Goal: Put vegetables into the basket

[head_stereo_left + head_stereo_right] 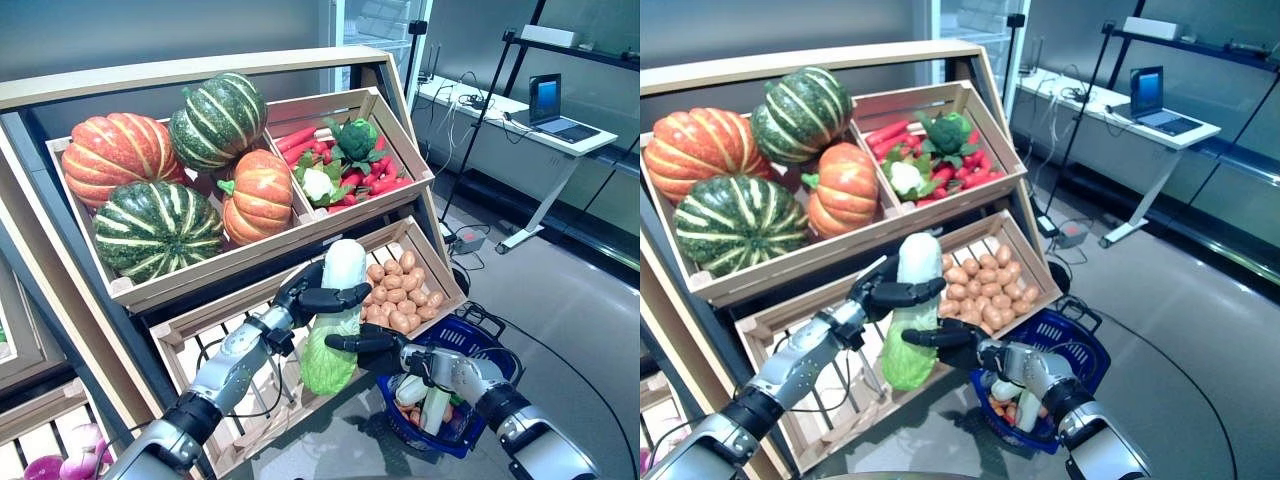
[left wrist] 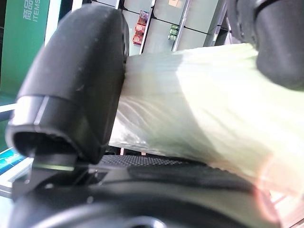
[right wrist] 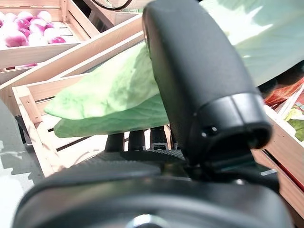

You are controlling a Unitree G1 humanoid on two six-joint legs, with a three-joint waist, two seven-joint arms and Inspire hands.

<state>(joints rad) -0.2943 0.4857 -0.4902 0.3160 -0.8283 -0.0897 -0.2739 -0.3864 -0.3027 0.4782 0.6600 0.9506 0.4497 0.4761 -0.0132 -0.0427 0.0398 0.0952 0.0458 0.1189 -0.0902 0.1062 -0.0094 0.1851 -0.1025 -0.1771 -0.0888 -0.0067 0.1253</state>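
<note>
On my far left, the upper crate (image 1: 120, 285) holds orange and green striped pumpkins (image 1: 155, 228); the compartment beside it has red peppers, broccoli and cauliflower (image 1: 340, 160). My left arm reaches up from the lower left, forearm slanting toward the lower crate (image 1: 190, 330). My left hand (image 1: 318, 296) is curled round the white upper stalk of a napa cabbage (image 1: 335, 320), thumb across its front and fingers (image 2: 280, 42) wrapped over the far side. The cabbage stands nearly upright, white end up, green leaves hanging down, held in front of the lower crate just left of the heap of potatoes (image 1: 400, 295). My right arm comes in from the lower right, and my right hand (image 1: 375, 348) closes on the leafy lower half, thumb (image 3: 199, 90) pressed over the green leaves. Below my right wrist sits the blue basket (image 1: 495, 345), already holding a few vegetables; the cabbage is not in it.
</note>
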